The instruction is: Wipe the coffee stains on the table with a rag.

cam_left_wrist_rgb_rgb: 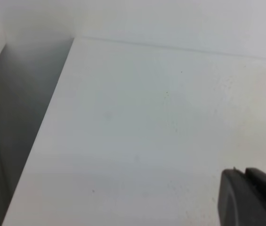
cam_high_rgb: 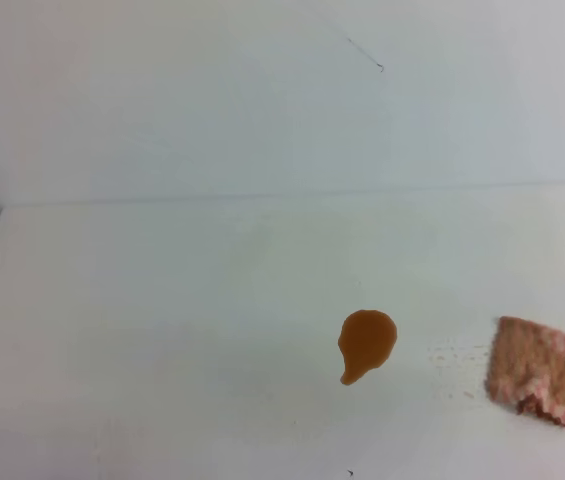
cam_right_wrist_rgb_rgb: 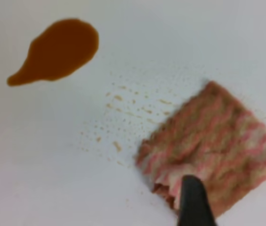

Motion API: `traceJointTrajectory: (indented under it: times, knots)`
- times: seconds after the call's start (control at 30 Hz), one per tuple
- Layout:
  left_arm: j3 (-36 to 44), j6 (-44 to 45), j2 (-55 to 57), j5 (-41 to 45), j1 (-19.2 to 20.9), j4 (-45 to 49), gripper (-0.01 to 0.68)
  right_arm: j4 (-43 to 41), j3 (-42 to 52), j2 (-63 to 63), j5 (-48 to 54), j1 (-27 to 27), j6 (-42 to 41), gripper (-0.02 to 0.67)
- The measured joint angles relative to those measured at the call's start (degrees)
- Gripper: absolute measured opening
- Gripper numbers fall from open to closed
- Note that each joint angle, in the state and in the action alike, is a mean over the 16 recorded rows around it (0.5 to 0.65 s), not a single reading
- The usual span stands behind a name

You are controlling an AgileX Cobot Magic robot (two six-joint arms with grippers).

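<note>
Wiping has begun: a coffee stain still lies at centre of the table (cam_high_rgb: pixel 162 300); the rag (cam_high_rgb: pixel 534 369), lower right, is just below the right gripper (cam_right_wrist_rgb_rgb: pixel 194 202), whose finger state cannot be told.

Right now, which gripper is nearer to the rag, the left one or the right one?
The right. The right gripper is at the rag, over its edge. The left gripper is over bare table, with no rag in its view.
</note>
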Motion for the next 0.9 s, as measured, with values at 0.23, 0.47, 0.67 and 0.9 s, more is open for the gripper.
traceJointTrajectory:
  times: [0.23, 0.47, 0.67, 0.9]
  knots:
    - [0.0, 0.0, 0.0, 0.0, 0.0, 0.0, -0.001, 0.9, -4.8, 14.9, -2.4, 1.8, -3.1, 0.461]
    - [0.0, 0.0, 0.0, 0.0, 0.0, 0.0, -0.001, 0.6, -9.5, 26.3, -3.4, 1.9, -3.2, 0.458]
    - [0.0, 0.0, 0.0, 0.0, 0.0, 0.0, -0.001, 0.3, -12.6, 32.7, -2.9, 2.2, -3.7, 0.373]
    - [0.0, 0.0, 0.0, 0.0, 0.0, 0.0, -0.001, 0.0, -14.3, 36.8, -2.8, 3.4, -6.1, 0.170]
